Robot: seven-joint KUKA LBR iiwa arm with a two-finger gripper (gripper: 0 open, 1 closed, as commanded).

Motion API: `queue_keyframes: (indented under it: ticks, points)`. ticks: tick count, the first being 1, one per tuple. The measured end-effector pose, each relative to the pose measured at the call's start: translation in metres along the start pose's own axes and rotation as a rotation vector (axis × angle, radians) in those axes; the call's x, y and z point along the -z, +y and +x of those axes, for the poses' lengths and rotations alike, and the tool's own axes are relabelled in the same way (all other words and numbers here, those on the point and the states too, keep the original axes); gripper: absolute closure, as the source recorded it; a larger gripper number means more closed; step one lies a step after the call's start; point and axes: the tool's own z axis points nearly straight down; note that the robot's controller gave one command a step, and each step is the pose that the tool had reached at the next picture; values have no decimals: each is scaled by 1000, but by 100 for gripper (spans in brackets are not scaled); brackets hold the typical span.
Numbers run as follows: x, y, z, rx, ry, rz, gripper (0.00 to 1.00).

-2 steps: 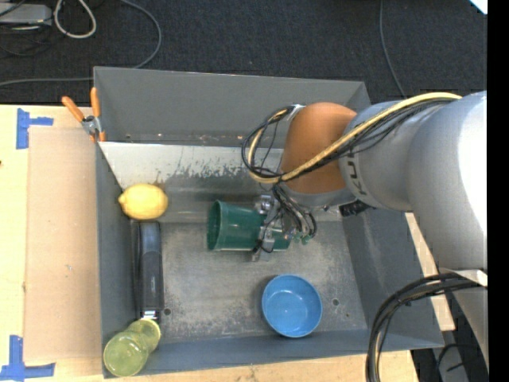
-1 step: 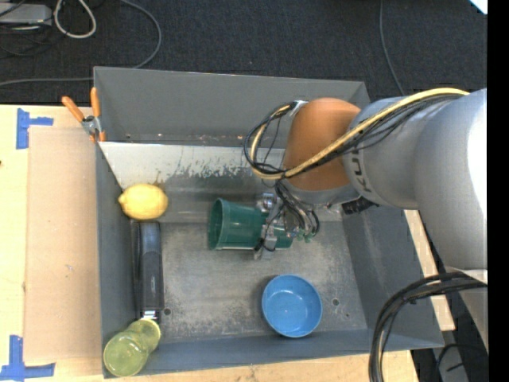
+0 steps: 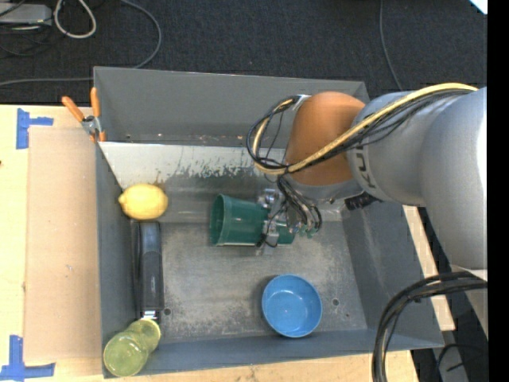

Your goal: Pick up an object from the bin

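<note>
Grey metal bin (image 3: pixel 199 289) holds a dark green plastic cup (image 3: pixel 231 220) lying sideways at centre. The gripper (image 3: pixel 273 228) sits at its right end; open or closed, I cannot tell. Nudged off-centre, the cup may roll away.

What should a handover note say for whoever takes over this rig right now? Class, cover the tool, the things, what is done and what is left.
Tool: low in the middle of the bin, at the right end of the green cup, which lies on its side; grip unclear.
Elsewhere: lemon at the left wall, blue bowl near the front, dark-handled utensil along the left.
Done: tool is at the cup.
Left: secure a thing and lift it out.
</note>
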Motion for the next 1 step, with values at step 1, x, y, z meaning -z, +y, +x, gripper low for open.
queue_keyframes:
  ticks: [1]
  points:
    - [17,0,1,0,2,0,100]
